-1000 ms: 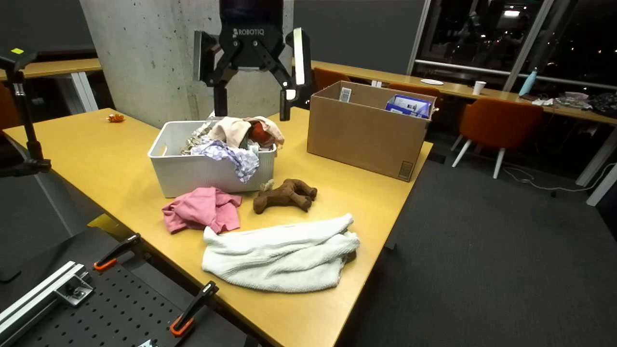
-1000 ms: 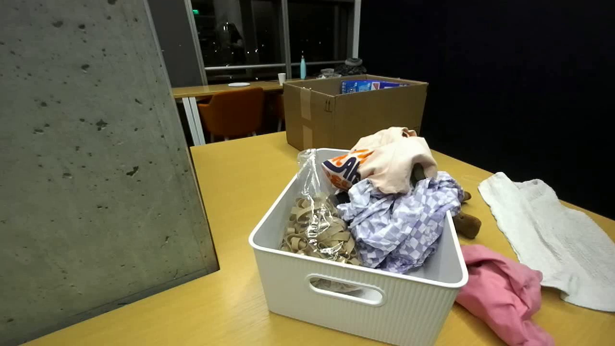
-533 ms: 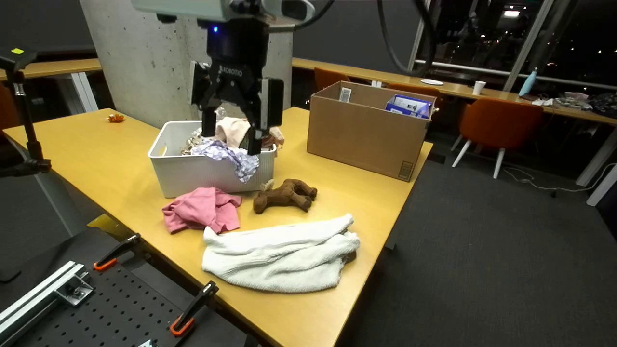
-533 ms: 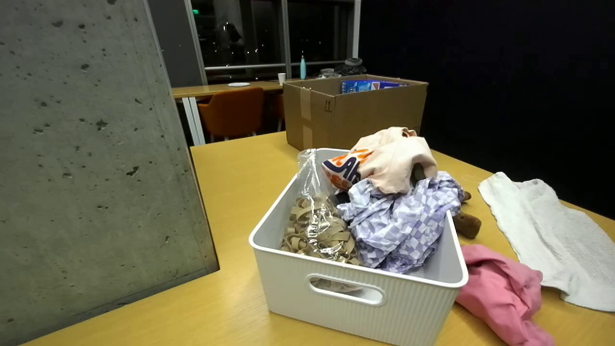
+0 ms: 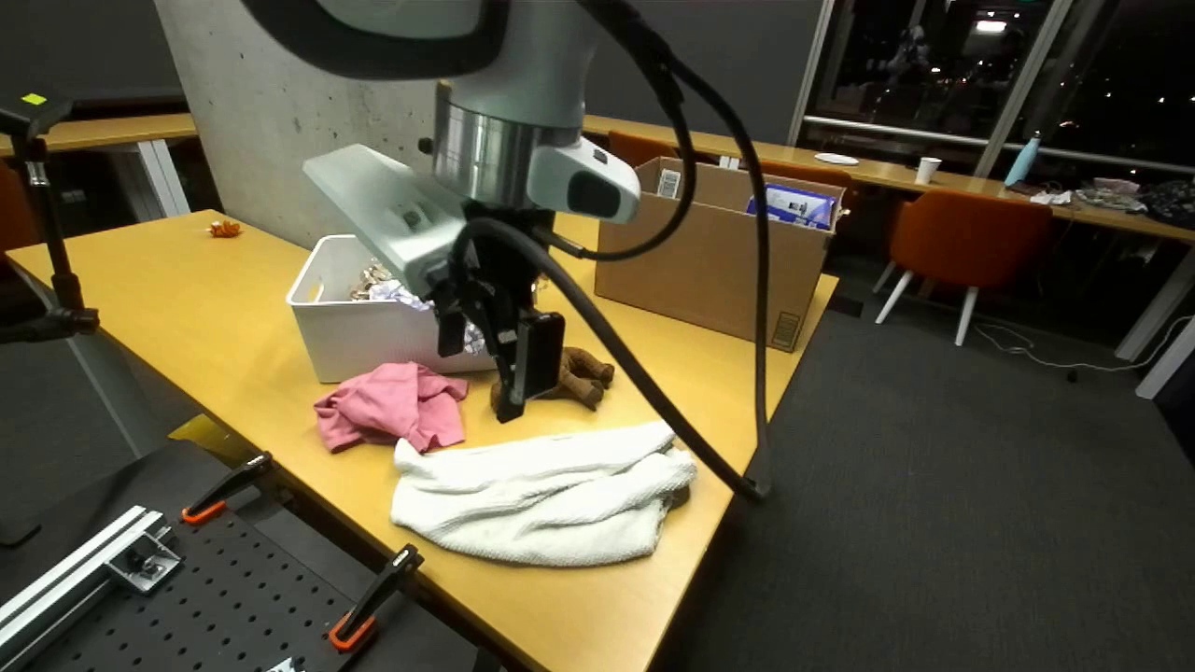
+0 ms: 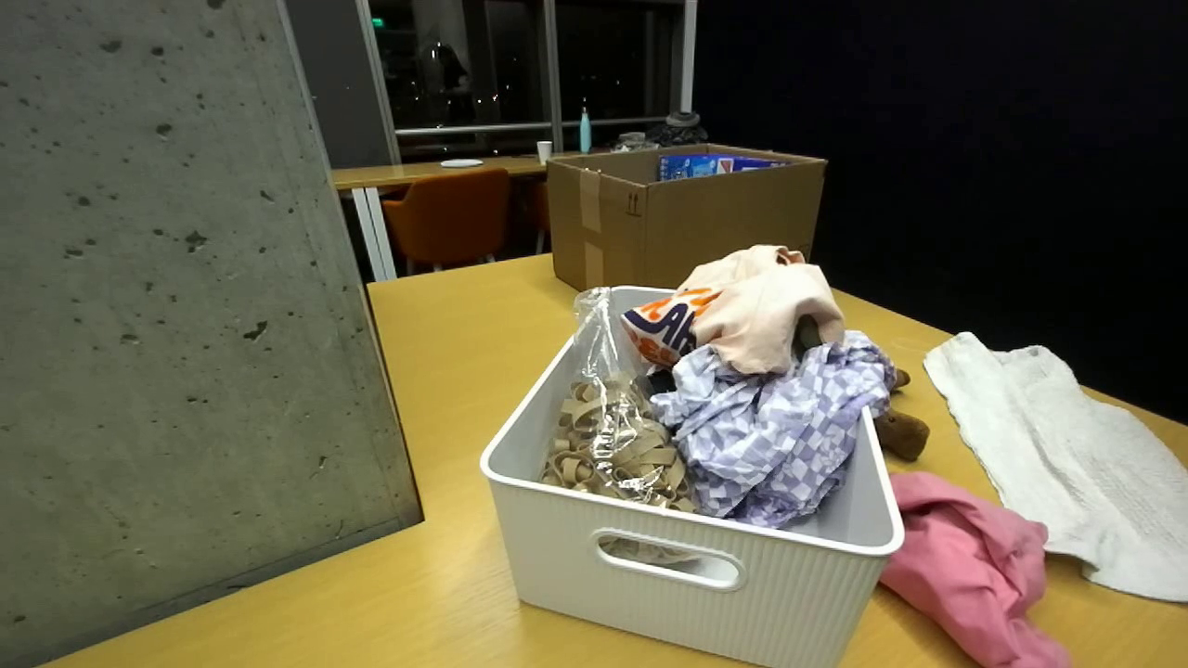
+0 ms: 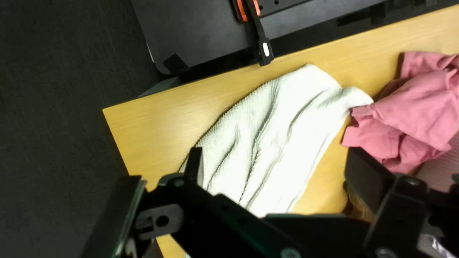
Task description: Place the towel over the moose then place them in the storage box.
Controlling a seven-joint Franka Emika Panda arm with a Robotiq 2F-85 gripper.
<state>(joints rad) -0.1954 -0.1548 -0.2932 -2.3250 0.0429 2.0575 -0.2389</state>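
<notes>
The white towel (image 5: 537,509) lies folded near the table's front corner; it also shows in the wrist view (image 7: 283,132) and an exterior view (image 6: 1067,464). A dark brown bit (image 5: 681,497) peeks from under its right end; I cannot tell what it is. A brown plush animal (image 5: 583,378) lies beside the white bin (image 5: 373,331), partly hidden by my gripper. The bin, also seen in an exterior view (image 6: 696,603), holds cloths and a bag of tan bands. My gripper (image 5: 481,373) is open and empty above the plush; in the wrist view its fingers (image 7: 277,152) spread over the towel.
A pink cloth (image 5: 392,406) lies between bin and towel. An open cardboard box (image 5: 700,275) with a blue package (image 5: 794,205) stands at the back right. A black clamp (image 5: 378,597) sits by the front edge. A concrete pillar (image 6: 186,306) borders the table.
The arm has come almost straight down above the plush, and the gripper has turned. The gripper stays open. The towel, plush, pink cloth and bin have not moved.
</notes>
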